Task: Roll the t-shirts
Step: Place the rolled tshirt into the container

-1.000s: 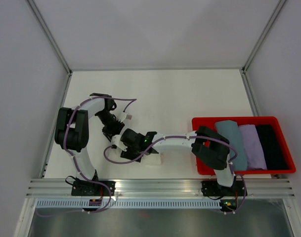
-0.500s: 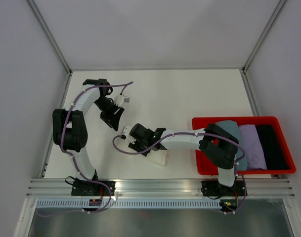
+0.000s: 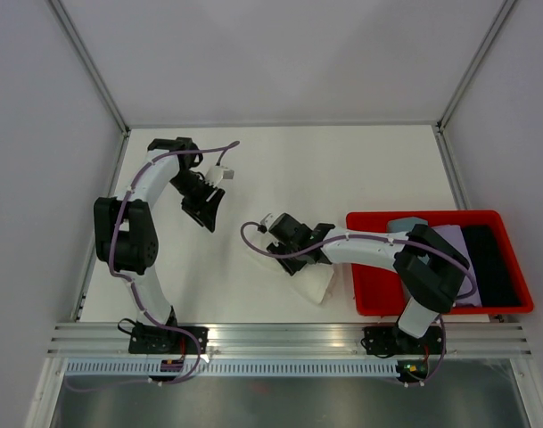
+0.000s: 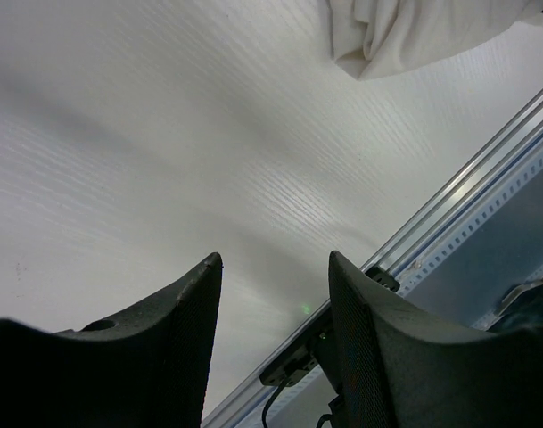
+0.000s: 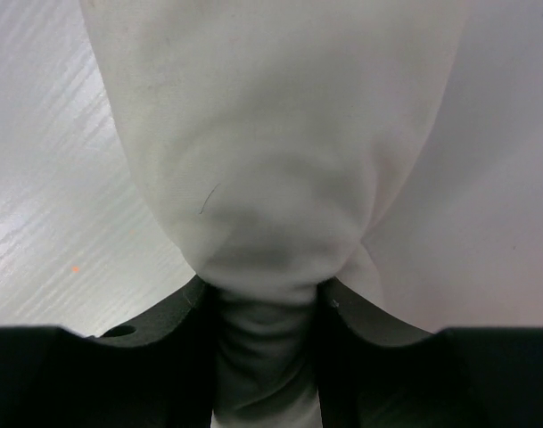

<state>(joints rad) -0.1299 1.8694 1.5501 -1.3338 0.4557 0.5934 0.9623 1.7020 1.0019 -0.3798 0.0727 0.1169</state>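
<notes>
Top view: a soft, bunched cream shirt [image 3: 317, 283] sits at the right tool [image 3: 303, 263], just left of the red plastic bin [image 3: 431, 308]. The left tool [image 3: 203, 212] is well apart, far left.

Left wrist: the tool's dark fingers are spread with nothing between them, over the grained white bench [image 4: 164, 134].

Right wrist: the tool pinches the shirt's gathered, wrinkled cloth.

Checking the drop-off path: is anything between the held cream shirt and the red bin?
Nothing visible. The shirt, clamped in the right pincer, is just left of the bin, and no object lies in the gap between them. The bin's own left wall is the one thing to clear.
</notes>
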